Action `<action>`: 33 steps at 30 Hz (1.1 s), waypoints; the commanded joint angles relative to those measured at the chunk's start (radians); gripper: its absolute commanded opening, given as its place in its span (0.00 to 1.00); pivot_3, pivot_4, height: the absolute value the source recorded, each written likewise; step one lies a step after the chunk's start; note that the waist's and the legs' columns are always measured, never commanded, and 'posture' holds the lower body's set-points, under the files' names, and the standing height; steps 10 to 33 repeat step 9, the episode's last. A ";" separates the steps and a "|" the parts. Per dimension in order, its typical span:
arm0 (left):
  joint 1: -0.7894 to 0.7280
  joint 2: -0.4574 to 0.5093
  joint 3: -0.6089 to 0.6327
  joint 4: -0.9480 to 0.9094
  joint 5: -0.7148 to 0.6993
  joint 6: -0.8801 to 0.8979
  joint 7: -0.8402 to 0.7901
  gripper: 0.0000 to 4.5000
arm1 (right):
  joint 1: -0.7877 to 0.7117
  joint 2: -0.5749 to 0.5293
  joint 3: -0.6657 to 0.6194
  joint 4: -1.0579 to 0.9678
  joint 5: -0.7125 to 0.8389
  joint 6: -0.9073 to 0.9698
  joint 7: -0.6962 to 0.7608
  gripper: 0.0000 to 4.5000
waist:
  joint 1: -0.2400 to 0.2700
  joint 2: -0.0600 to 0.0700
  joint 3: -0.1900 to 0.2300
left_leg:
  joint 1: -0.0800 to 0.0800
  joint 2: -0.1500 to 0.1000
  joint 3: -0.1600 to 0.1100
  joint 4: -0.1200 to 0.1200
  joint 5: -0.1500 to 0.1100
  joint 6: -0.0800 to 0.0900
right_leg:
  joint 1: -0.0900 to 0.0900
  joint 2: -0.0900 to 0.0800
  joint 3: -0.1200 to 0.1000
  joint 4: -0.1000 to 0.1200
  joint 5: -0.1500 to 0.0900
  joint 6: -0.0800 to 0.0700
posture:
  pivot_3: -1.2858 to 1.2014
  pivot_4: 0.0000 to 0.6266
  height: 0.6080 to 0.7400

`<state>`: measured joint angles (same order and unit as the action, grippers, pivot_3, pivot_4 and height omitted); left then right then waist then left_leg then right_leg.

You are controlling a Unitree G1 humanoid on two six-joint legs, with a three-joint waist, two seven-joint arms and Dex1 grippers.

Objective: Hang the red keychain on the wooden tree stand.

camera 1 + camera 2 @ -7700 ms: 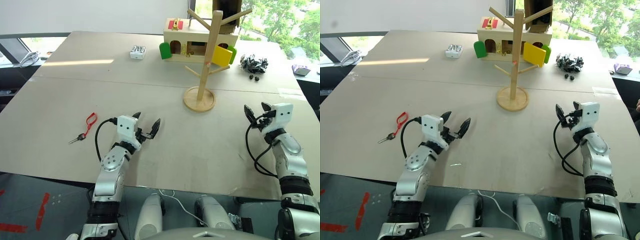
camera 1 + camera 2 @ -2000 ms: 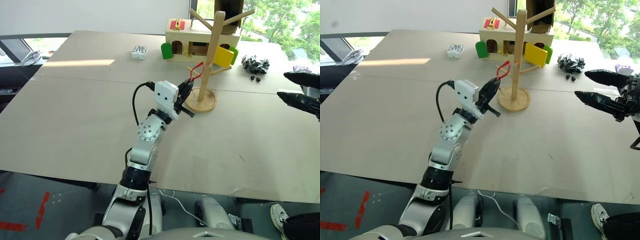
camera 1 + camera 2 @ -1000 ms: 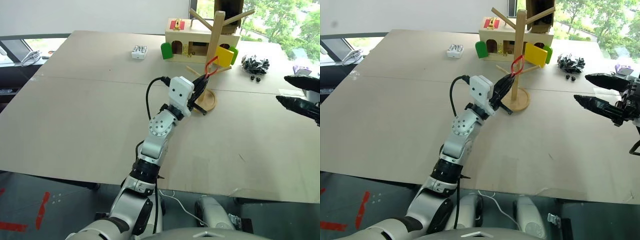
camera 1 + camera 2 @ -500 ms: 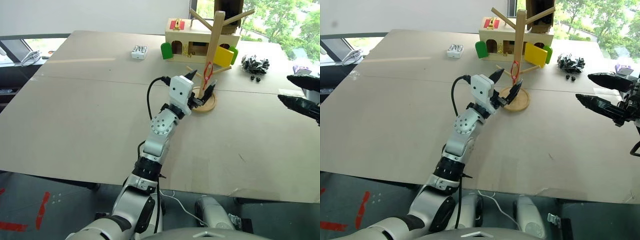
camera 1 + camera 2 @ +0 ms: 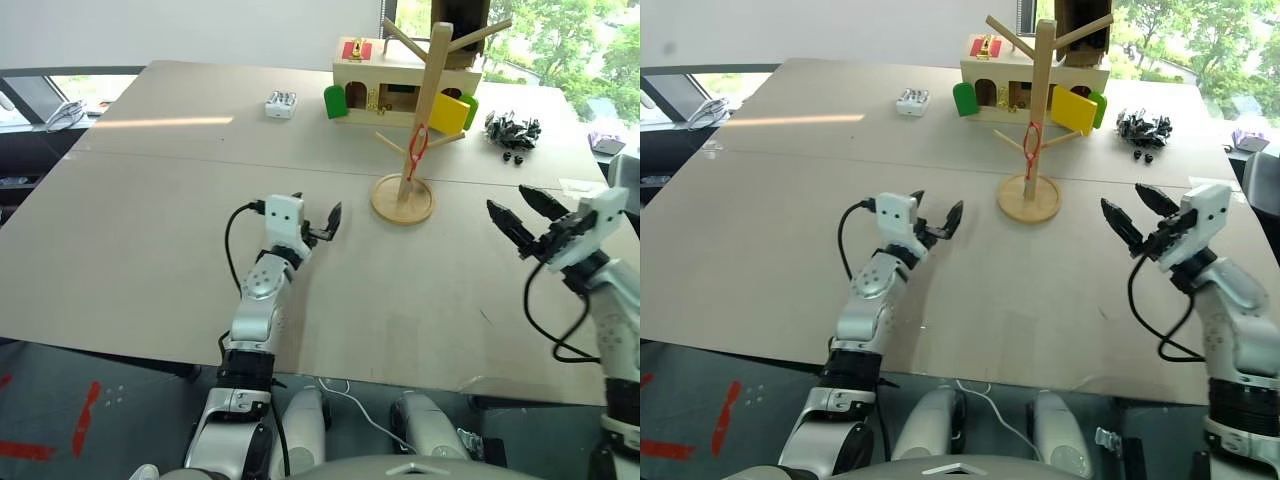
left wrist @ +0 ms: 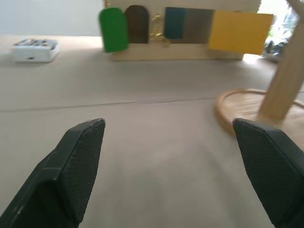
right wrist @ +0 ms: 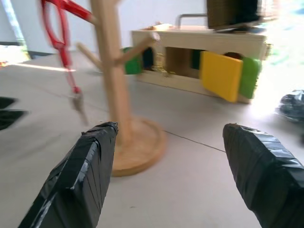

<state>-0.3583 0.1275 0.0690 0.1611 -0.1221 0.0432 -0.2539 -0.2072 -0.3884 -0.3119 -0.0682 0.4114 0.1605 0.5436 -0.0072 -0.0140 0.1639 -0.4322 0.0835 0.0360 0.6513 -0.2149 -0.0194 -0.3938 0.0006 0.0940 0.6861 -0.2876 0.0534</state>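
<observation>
Hanging thin red keychain (image 5: 417, 142), smooth wooden tree stand (image 5: 424, 100)

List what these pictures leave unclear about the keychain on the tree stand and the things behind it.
- red keychain: too small in the eye views to tell which peg carries it; in the right wrist view its loop is cut off by the edge.
- wooden tree stand: only its lower part is in the left wrist view.
- pile of small black items: too small to identify.
- wooden box-house: partly hidden by the stand.
</observation>
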 commanded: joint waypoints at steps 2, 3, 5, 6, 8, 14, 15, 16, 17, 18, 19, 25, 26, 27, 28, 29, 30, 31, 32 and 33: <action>0.017 0.015 0.034 -0.066 -0.010 0.000 0.032 0.99 | -0.018 0.047 -0.002 0.098 -0.127 -0.177 -0.131 0.85 | -0.001 0.000 0.000 | 0.000 0.000 0.000 -0.001 0.000 0.000 | 0.000 0.000 0.000 0.000 0.000 0.000 | 0.52 0.24 0.96; 0.020 0.017 0.038 -0.066 -0.010 0.001 0.034 0.99 | -0.021 0.056 0.000 0.126 -0.151 -0.208 -0.155 0.85 | -0.001 0.000 0.000 | 0.000 0.000 0.000 -0.001 0.000 0.000 | 0.000 0.000 0.000 0.000 0.000 0.000 | 0.52 0.24 0.96; 0.020 0.020 0.045 -0.057 -0.011 -0.003 0.036 0.99 | -0.031 0.071 -0.005 0.181 -0.177 -0.250 -0.202 0.85 | -0.003 0.000 0.000 | 0.000 0.000 0.000 -0.001 0.000 0.000 | 0.000 0.000 0.000 0.000 0.000 0.000 | 0.52 0.24 0.96; 0.018 0.022 0.048 -0.050 -0.012 -0.005 0.034 0.99 | -0.037 0.078 -0.007 0.208 -0.186 -0.270 -0.221 0.85 | -0.004 0.000 0.000 | 0.001 0.000 0.001 -0.001 0.000 0.000 | 0.000 0.000 0.000 0.000 0.000 0.000 | 0.52 0.24 0.96; 0.011 0.026 0.052 -0.034 -0.011 -0.012 0.032 0.99 | -0.049 0.087 -0.007 0.253 -0.198 -0.303 -0.251 0.85 | -0.005 0.000 0.000 | 0.001 0.000 0.001 -0.001 0.000 0.000 | 0.000 0.000 0.000 0.001 0.000 0.000 | 0.52 0.24 0.96; 0.007 0.028 0.053 -0.026 -0.010 -0.014 0.034 0.99 | -0.053 0.090 -0.006 0.268 -0.202 -0.314 -0.261 0.85 | -0.005 0.000 0.000 | 0.001 0.000 0.001 -0.001 0.000 0.000 | 0.000 0.000 0.000 0.001 0.000 0.000 | 0.52 0.24 0.96; 0.007 0.028 0.053 -0.026 -0.010 -0.014 0.034 0.99 | -0.053 0.090 -0.006 0.268 -0.202 -0.314 -0.261 0.85 | -0.005 0.000 0.000 | 0.001 0.000 0.001 -0.001 0.000 0.000 | 0.000 0.000 0.000 0.001 0.000 0.000 | 0.52 0.24 0.96; 0.007 0.028 0.053 -0.026 -0.010 -0.014 0.034 0.99 | -0.053 0.090 -0.006 0.268 -0.202 -0.314 -0.261 0.85 | -0.005 0.000 0.000 | 0.001 0.000 0.001 -0.001 0.000 0.000 | 0.000 0.000 0.000 0.001 0.000 0.000 | 0.52 0.24 0.96; 0.007 0.028 0.053 -0.026 -0.010 -0.014 0.034 0.99 | -0.053 0.090 -0.006 0.268 -0.202 -0.314 -0.261 0.85 | -0.005 0.000 0.000 | 0.001 0.000 0.001 -0.001 0.000 0.000 | 0.000 0.000 0.000 0.001 0.000 0.000 | 0.52 0.24 0.96; 0.007 0.028 0.053 -0.026 -0.010 -0.014 0.034 0.99 | -0.053 0.090 -0.006 0.268 -0.202 -0.314 -0.261 0.85 | -0.005 0.000 0.000 | 0.001 0.000 0.001 -0.001 0.000 0.000 | 0.000 0.000 0.000 0.001 0.000 0.000 | 0.52 0.24 0.96; 0.007 0.028 0.053 -0.026 -0.010 -0.014 0.034 0.99 | -0.053 0.090 -0.006 0.268 -0.202 -0.314 -0.261 0.85 | -0.005 0.000 0.000 | 0.001 0.000 0.001 -0.001 0.000 0.000 | 0.000 0.000 0.000 0.001 0.000 0.000 | 0.52 0.24 0.96; 0.007 0.028 0.053 -0.026 -0.010 -0.014 0.034 0.99 | -0.053 0.090 -0.006 0.268 -0.202 -0.314 -0.261 0.85 | -0.005 0.000 0.000 | 0.001 0.000 0.001 -0.001 0.000 0.000 | 0.000 0.000 0.000 0.001 0.000 0.000 | 0.52 0.24 0.96; 0.007 0.028 0.053 -0.026 -0.010 -0.014 0.034 0.99 | -0.053 0.090 -0.006 0.268 -0.202 -0.314 -0.261 0.85 | -0.005 0.000 0.000 | 0.001 0.000 0.001 -0.001 0.000 0.000 | 0.000 0.000 0.000 0.001 0.000 0.000 | 0.52 0.24 0.96; 0.007 0.028 0.053 -0.026 -0.010 -0.014 0.034 0.99 | -0.053 0.090 -0.006 0.268 -0.202 -0.314 -0.261 0.85 | -0.005 0.000 0.000 | 0.001 0.000 0.001 -0.001 0.000 0.000 | 0.000 0.000 0.000 0.001 0.000 0.000 | 0.52 0.24 0.96; 0.007 0.028 0.053 -0.026 -0.010 -0.014 0.034 0.99 | -0.053 0.090 -0.006 0.268 -0.202 -0.314 -0.261 0.85 | -0.005 0.000 0.000 | 0.001 0.000 0.001 -0.001 0.000 0.000 | 0.000 0.000 0.000 0.001 0.000 0.000 | 0.52 0.24 0.96; 0.007 0.028 0.053 -0.026 -0.010 -0.014 0.034 0.99 | -0.053 0.090 -0.006 0.268 -0.202 -0.314 -0.261 0.85 | -0.005 0.000 0.000 | 0.001 0.000 0.001 -0.001 0.000 0.000 | 0.000 0.000 0.000 0.001 0.000 0.000 | 0.52 0.24 0.96; 0.007 0.028 0.053 -0.026 -0.010 -0.014 0.034 0.99 | -0.053 0.090 -0.006 0.268 -0.202 -0.314 -0.261 0.85 | -0.005 0.000 0.000 | 0.001 0.000 0.001 -0.001 0.000 0.000 | 0.000 0.000 0.000 0.001 0.000 0.000 | 0.52 0.24 0.96; 0.007 0.028 0.053 -0.026 -0.010 -0.014 0.034 0.99 | -0.053 0.090 -0.006 0.268 -0.202 -0.314 -0.261 0.85 | -0.005 0.000 0.000 | 0.001 0.000 0.001 -0.001 0.000 0.000 | 0.000 0.000 0.000 0.001 0.000 0.000 | 0.52 0.24 0.96; 0.007 0.028 0.053 -0.026 -0.010 -0.014 0.034 0.99 | -0.053 0.090 -0.006 0.268 -0.202 -0.314 -0.261 0.85 | -0.005 0.000 0.000 | 0.001 0.000 0.001 -0.001 0.000 0.000 | 0.000 0.000 0.000 0.001 0.000 0.000 | 0.52 0.24 0.96; 0.007 0.028 0.053 -0.026 -0.010 -0.014 0.034 0.99 | -0.053 0.090 -0.006 0.268 -0.202 -0.314 -0.261 0.85 | -0.005 0.000 0.000 | 0.001 0.000 0.001 -0.001 0.000 0.000 | 0.000 0.000 0.000 0.001 0.000 0.000 | 0.52 0.24 0.96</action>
